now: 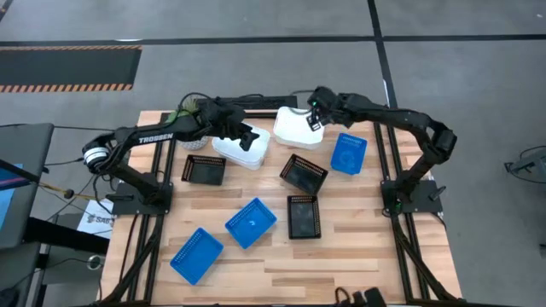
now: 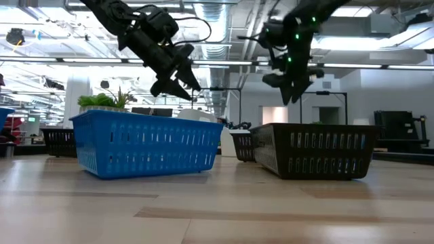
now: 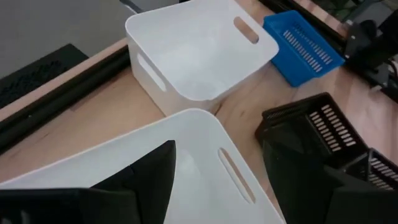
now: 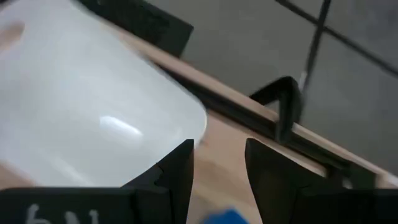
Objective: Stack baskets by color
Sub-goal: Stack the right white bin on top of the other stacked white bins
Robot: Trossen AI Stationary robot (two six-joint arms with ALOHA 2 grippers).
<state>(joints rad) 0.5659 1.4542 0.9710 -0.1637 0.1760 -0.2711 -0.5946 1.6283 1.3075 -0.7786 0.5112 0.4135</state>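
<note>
Over far worktop (image 1: 358, 256): left gripper (image 1: 250, 136) apart above near white basket (image 1: 241, 152); right gripper (image 1: 317, 119) apart, holding nothing.
Handling: light, stiff, slick plastic, I judge.
Hold: rim wall beside handle slot (image 3: 236, 176).

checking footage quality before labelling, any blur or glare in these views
Right wrist view: the white basket is smeared soft, with a bright glare patch on it. Left wrist view: sharp, the near white basket evenly lit. Low view: ceiling lights leave both arms as dark shapes. High view: even light, soft shadows.
</note>
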